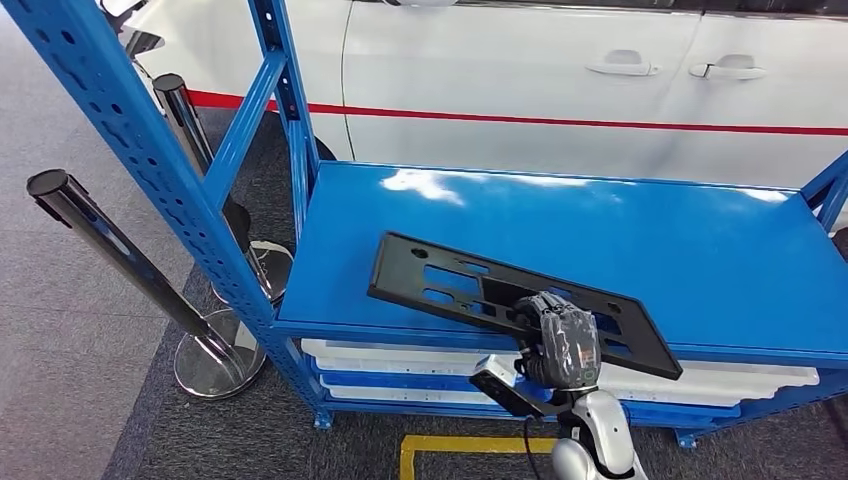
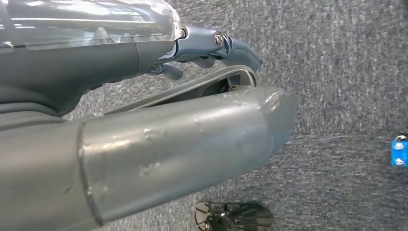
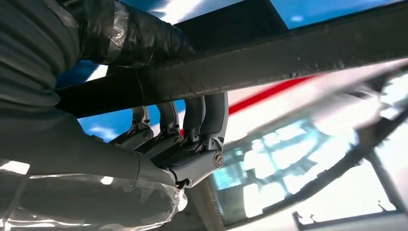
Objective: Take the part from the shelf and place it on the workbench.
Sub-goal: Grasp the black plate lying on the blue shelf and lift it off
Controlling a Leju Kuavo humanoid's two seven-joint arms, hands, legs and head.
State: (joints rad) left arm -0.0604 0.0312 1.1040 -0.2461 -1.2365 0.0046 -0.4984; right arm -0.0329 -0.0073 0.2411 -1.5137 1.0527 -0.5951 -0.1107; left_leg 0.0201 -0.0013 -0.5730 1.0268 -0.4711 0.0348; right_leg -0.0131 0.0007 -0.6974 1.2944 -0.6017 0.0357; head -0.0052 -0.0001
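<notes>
A flat black plastic part (image 1: 440,280) with several cut-outs is held tilted above the front of the blue shelf top (image 1: 650,230), its near right end past the shelf's front edge. My right hand (image 1: 562,340) grips that near long edge from below and in front. In the right wrist view the dark fingers (image 3: 192,125) wrap over the part's black bar (image 3: 288,53) and the taped thumb lies on its other side. My left hand (image 2: 144,120) hangs over grey carpet with nothing in it, its fingers loosely extended.
A white car (image 1: 500,60) with a red stripe stands right behind the shelf. Blue uprights (image 1: 130,130) frame the shelf's left side, with two chrome stanchion posts (image 1: 110,250) beside them. White panels (image 1: 400,365) fill the lower level. Yellow floor tape (image 1: 460,445) lies in front.
</notes>
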